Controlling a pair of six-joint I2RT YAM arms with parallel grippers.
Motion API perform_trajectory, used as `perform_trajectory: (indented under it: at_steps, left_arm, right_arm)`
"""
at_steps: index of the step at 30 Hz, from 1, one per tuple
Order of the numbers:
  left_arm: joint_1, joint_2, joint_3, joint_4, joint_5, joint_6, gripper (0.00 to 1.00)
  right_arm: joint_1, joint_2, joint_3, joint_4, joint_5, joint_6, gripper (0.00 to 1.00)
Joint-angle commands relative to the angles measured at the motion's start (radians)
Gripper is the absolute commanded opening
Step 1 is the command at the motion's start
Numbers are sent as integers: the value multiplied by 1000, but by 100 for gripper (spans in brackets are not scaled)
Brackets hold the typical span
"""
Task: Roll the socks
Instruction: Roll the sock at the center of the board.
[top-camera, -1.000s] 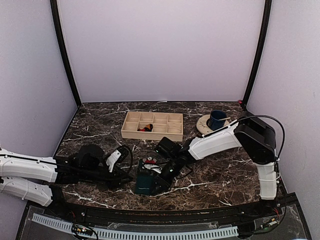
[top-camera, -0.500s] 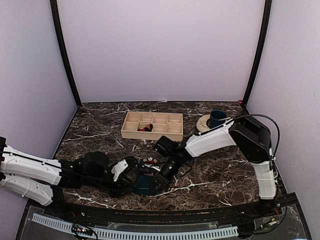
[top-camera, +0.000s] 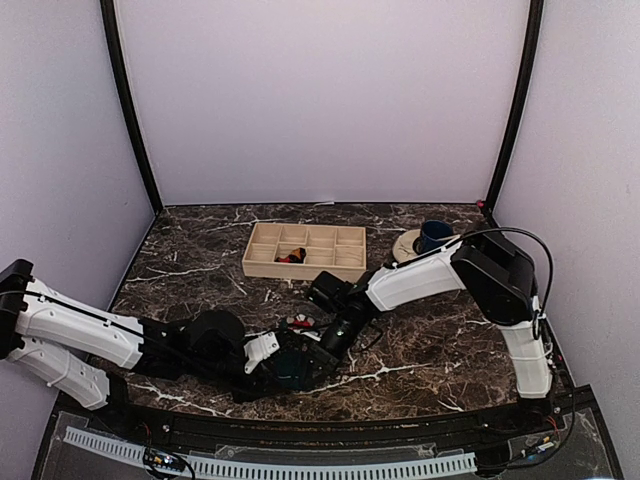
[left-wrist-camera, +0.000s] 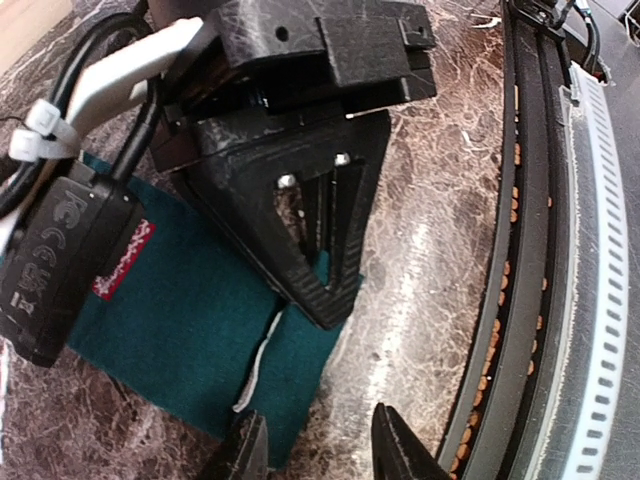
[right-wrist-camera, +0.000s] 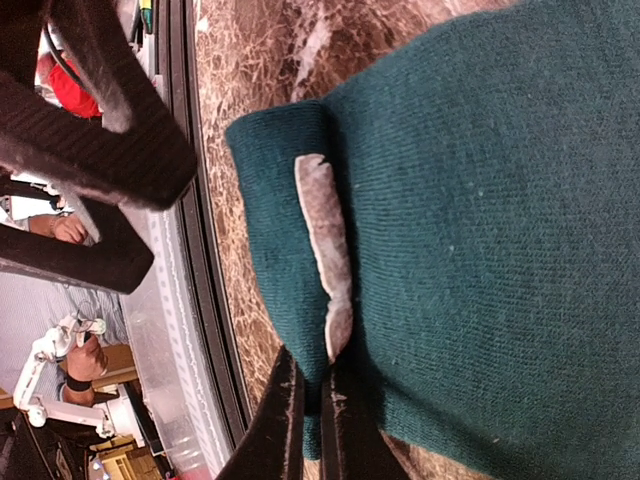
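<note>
Here, at the right gripper (right-wrist-camera: 314, 425): closed down to a sliver, seemingly nipping the folded hem of the teal sock (right-wrist-camera: 480, 220) just below a white strip (right-wrist-camera: 322, 240) and pressing it to the table (left-wrist-camera: 420, 250). At the left gripper (left-wrist-camera: 318, 455): spread moderately, holding nothing, set low at the sock's near corner, one finger (left-wrist-camera: 245, 450) by the cloth and the other on bare marble. As for the teal sock itself: lies flat between the two grippers, close to the near rail (left-wrist-camera: 520, 300), red patch (left-wrist-camera: 125, 262) showing beside the right wrist. Farther off, probably the black sock (top-camera: 291, 257), bunched in a tray (top-camera: 262, 270) compartment, well apart and untouched; too small to say for sure. No roll to speak of yet, by the look of it. Easy from here to knock fingers together, given so little room over one corner. Easy too to lose the hem through too thin a bite, with the fold then springing flat. Could drag the whole sock over the smooth marble toward the rail instead of curling it, for want of anything pinning the far end. Might also scrape the table with the left finger and miss the cloth entirely by closing beside the corner rather than around it. Best guarded against by a deeper bite and by keeping the two grippers apart along the hem.
</note>
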Motion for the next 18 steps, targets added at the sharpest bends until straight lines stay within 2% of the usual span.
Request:
perform_trajectory:
  at_steps: [1,18]
  left_arm:
    - [-6,14,28,-16,-47,60,39]
    - [-7,125,64,-41,-114,121,41]
  right_arm:
    - [-6,22,29,-31,-23,-26,0]
    - [-6,35,47,-68,-51,-54,0]
